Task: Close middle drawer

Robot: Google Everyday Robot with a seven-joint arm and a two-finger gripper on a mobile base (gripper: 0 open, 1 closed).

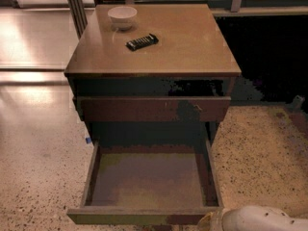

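Observation:
The middle drawer (147, 179) is pulled far out of the dark-brown cabinet, and its flat grey-brown floor is bare. Its plain front (139, 216) lies along the bottom of the view. My gripper (210, 220) is at the bottom edge, by the right end of that drawer front. The white arm segment (262, 219) behind it reaches in from the lower right corner. Most of the gripper is cut off by the frame. I cannot tell whether it touches the drawer front.
The scuffed uppermost drawer front (154, 109) stands slightly out from the cabinet. On the cabinet top (192, 47) are a white bowl (122, 17) and a small black bar-shaped object (142, 41). Speckled floor surrounds the cabinet; a dark recess lies at the right rear.

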